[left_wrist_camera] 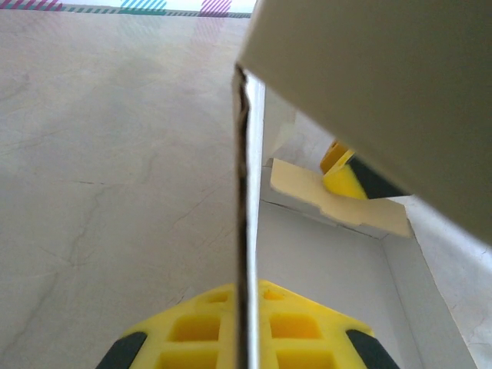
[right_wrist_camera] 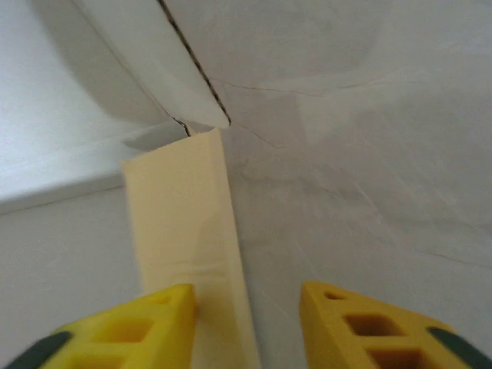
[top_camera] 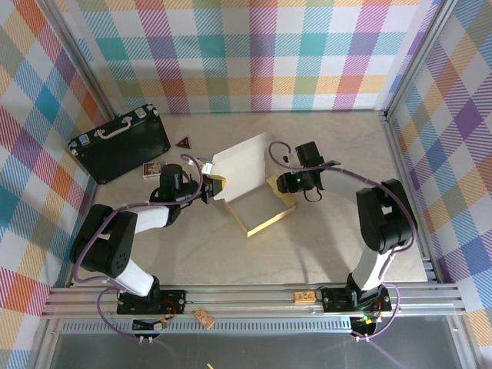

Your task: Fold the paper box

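Clamping the raised lid (left_wrist_camera: 252, 231) of the paper box (top_camera: 260, 206) with the left end effector (left_wrist_camera: 246, 311) clenched, probably steadying it at mid tabletop (top_camera: 346, 254). Straddling a tan flap (right_wrist_camera: 188, 231) with the right end effector (right_wrist_camera: 246, 311) spread open, seemingly poised to fold it inward. Behind, white lid panel (top_camera: 242, 163) tilted up, clear of the right one.

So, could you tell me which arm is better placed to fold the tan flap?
Right, probably: the right hand, open, straddles that flap of the paper box; the left hand clamps the lid.
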